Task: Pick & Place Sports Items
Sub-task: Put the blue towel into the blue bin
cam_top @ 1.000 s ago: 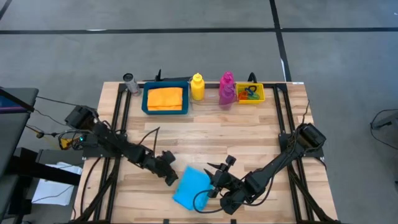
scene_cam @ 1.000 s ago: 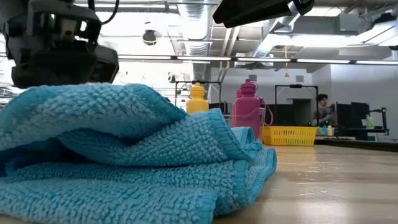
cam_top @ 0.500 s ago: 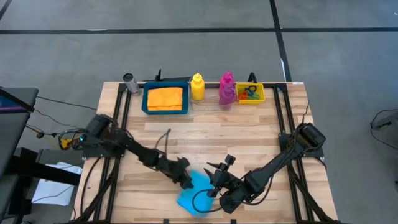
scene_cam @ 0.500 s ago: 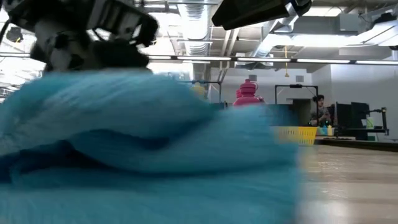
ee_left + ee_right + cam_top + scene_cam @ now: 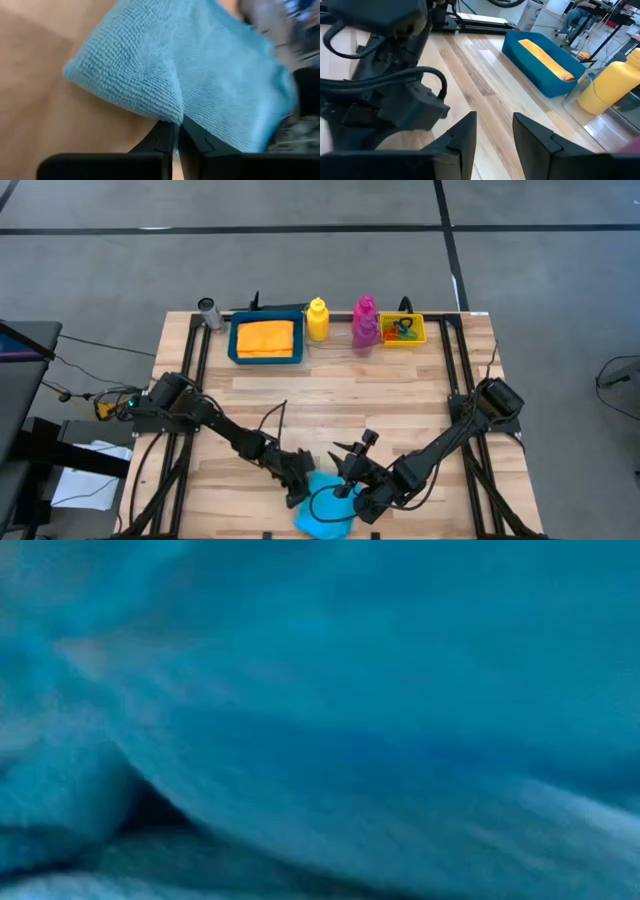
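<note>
The cyan cloth (image 5: 328,510) lies bunched on the table near the front edge and fills the low view (image 5: 320,720). My left gripper (image 5: 300,486) is at its left side, shut on it (image 5: 175,134). My right gripper (image 5: 347,463) hovers open just right of the cloth, with nothing between its fingers (image 5: 495,132). At the far edge, the orange cloth (image 5: 266,337) lies in the blue tray (image 5: 236,348). Beside the tray stand the yellow bottle (image 5: 317,320) and the magenta bottle (image 5: 364,322). Coloured rings (image 5: 401,330) lie in the yellow bin (image 5: 421,332). My left gripper pinches a raised ridge at the cloth's edge (image 5: 174,116) between its two fingers. One layer or several, I cannot tell. The fingers slant down at it from the table's left. The rest of the cloth spreads away from the fingers and lies slack on the table.
A grey cylinder (image 5: 208,311) stands at the far left corner. The two arms are close together over the front middle of the table. Bare wood lies between the cloth and the row at the far edge. The right wrist view shows the tray (image 5: 520,47) and the yellow bottle (image 5: 612,85).
My left gripper has gone toward the table's right and near edges and down onto the cyan cloth's left side. The cloth, already rumpled before, has been pushed toward the near edge. It now fills the low view.
</note>
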`<action>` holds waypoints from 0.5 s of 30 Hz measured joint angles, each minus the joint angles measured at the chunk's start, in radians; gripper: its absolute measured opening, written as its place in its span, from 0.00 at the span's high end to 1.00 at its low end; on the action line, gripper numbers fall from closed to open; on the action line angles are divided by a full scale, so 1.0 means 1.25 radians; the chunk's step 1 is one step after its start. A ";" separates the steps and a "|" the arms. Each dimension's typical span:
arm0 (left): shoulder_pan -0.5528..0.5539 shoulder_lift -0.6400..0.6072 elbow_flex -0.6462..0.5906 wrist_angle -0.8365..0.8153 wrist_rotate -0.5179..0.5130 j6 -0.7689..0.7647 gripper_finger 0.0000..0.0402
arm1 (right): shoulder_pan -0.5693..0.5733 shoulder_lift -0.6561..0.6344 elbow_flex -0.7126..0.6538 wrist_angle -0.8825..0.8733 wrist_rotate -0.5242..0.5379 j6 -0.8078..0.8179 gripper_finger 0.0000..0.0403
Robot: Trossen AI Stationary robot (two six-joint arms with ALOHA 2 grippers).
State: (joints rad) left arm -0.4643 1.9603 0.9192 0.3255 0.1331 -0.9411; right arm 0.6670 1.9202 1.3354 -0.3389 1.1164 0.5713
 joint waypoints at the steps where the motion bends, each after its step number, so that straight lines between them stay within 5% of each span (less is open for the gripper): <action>1: -0.001 -0.011 -0.002 -0.015 -0.010 0.023 0.99 | -0.001 0.000 0.000 0.001 0.000 0.000 0.70; 15: 0.039 -0.476 0.000 -0.428 -0.380 0.341 1.00 | 0.016 0.000 0.000 0.048 0.038 0.000 0.70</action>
State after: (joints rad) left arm -0.4161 1.3652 0.9188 -0.2090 -0.3421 -0.5144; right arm 0.6865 1.9198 1.3354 -0.2794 1.1641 0.5709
